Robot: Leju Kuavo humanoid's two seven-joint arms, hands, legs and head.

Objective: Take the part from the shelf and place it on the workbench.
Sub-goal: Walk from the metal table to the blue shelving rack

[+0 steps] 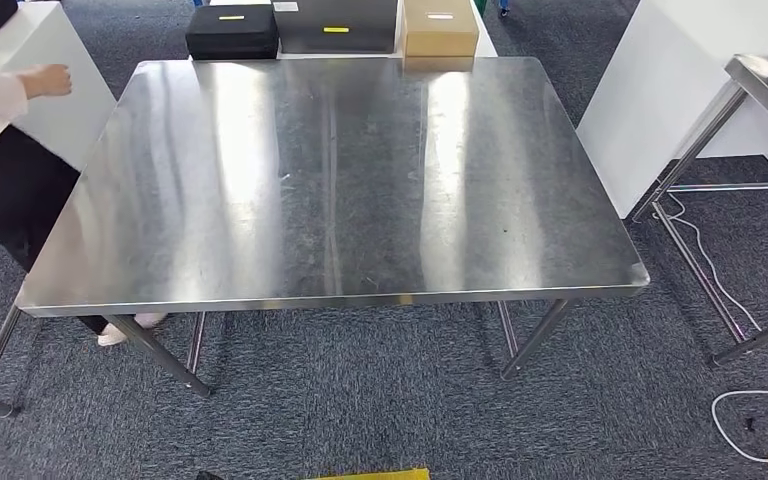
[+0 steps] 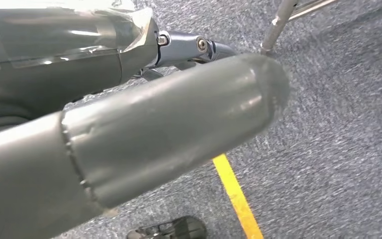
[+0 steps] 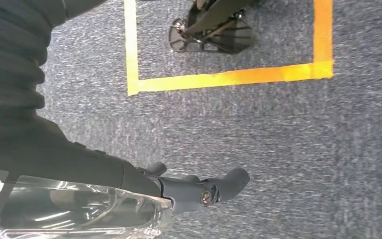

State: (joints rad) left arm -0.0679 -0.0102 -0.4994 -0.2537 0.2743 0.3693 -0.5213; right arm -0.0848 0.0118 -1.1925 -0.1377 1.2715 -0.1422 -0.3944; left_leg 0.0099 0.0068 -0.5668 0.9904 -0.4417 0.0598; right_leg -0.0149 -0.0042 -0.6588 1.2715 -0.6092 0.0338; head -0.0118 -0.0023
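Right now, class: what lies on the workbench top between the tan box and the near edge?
Nothing: in the head view the workbench is bare steel from the tan box to its near edge.

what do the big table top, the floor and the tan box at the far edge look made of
Table top: looks like brushed stainless steel, with streaky reflections, fine scuffs and a bright folded edge.
Floor: grey-blue carpet, short speckled pile, matte.
Tan box: probably cardboard, flat matte brown with a pale label; too far to be sure.
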